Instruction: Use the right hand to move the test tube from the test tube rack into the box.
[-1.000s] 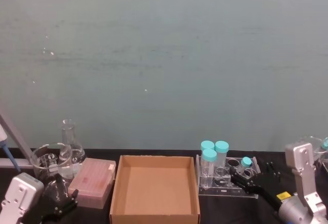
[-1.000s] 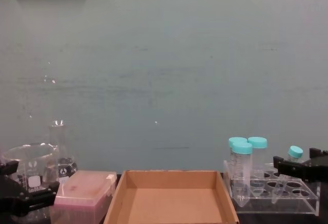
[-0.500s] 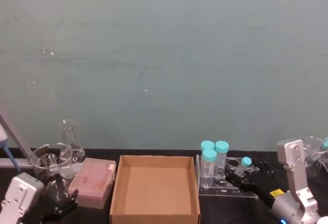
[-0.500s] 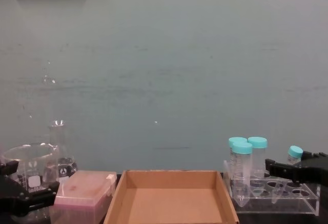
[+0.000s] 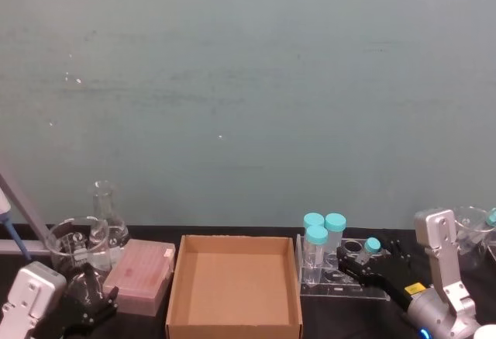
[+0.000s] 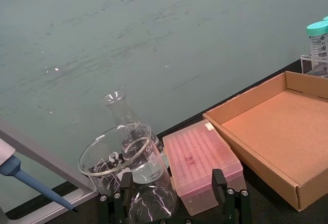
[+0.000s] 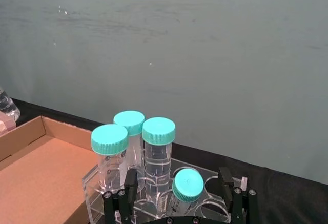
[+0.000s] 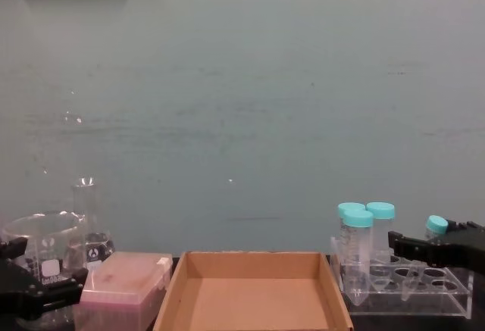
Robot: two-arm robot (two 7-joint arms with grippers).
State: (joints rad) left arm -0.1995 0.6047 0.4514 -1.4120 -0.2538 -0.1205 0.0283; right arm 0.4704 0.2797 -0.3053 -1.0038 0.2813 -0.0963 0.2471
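The slim clear test tube [image 7: 188, 185], small teal cap, stands in the test tube rack [image 5: 342, 286], between the right hand's [image 7: 177, 189] wide-spread fingers. The box [image 5: 235, 286], bare-floored, sits just left of the rack; the left gripper [image 5: 93, 302] rests spread far left

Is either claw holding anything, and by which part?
Nothing is held. The right claw is open, its fingers either side of the teal cap of the small test tube without touching. The left claw is open, parked near the beaker.
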